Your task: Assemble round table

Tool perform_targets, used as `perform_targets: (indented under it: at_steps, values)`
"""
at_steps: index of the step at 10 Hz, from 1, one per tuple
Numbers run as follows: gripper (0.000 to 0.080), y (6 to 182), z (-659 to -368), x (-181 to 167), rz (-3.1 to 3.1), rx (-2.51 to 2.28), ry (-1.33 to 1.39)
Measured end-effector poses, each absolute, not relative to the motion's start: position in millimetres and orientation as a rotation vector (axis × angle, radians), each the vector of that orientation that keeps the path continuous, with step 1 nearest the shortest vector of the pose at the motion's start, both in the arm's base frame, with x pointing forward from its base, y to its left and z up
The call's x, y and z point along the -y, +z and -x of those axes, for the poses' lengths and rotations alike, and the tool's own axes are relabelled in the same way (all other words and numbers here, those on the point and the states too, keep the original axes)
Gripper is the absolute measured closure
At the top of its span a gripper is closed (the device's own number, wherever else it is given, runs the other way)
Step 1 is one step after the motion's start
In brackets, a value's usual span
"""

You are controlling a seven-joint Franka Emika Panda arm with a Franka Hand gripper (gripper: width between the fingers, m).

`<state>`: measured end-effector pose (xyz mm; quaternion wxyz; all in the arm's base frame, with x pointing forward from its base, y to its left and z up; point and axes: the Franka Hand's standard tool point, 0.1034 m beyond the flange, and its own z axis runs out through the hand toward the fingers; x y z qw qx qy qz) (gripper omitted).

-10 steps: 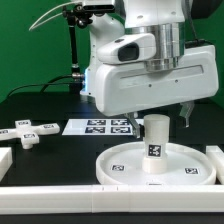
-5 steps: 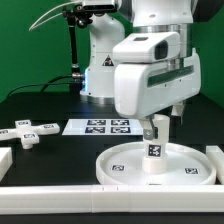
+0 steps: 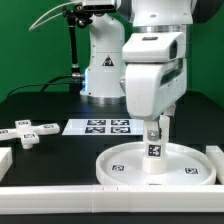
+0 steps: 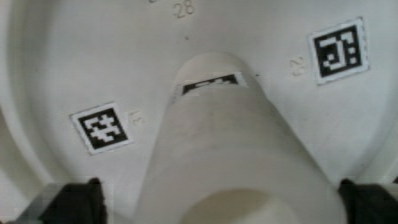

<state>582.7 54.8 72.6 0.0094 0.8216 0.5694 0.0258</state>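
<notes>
The round disc [image 3: 112, 170] lies flat at the front of the table, and the wrist view shows its tagged surface [image 4: 71, 70]. The short cylindrical leg [image 3: 153, 152] stands upright at its centre, seen from above in the wrist view [image 4: 222, 140]. My gripper [image 3: 153, 126] hangs straight over the leg, open, with a finger on each side of the leg's top; in the wrist view [image 4: 222, 205] there are gaps between the dark fingers [image 4: 75, 203] and the leg. The cross-shaped foot piece [image 3: 25, 132] lies on the table at the exterior view's left.
The marker board [image 3: 100, 126] lies behind the disc. White blocks stand at the front left [image 3: 5, 158] and at the right [image 3: 215, 157], with a long white rail [image 3: 60, 190] along the front. The arm's base [image 3: 100, 70] stands at the back.
The gripper has turned about its vertical axis and stayed in place over the leg's top. The leg, disc and foot piece have not moved.
</notes>
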Motion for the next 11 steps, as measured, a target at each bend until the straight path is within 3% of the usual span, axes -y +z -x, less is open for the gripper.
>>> perform_targets:
  at_steps: [9,11]
  values:
    - [0.0151,67.9,-582.9,-44.3,-1.903,-2.396,0.001]
    - [0.0191,67.7,-582.8,-43.6,-1.915,-2.388,0.000]
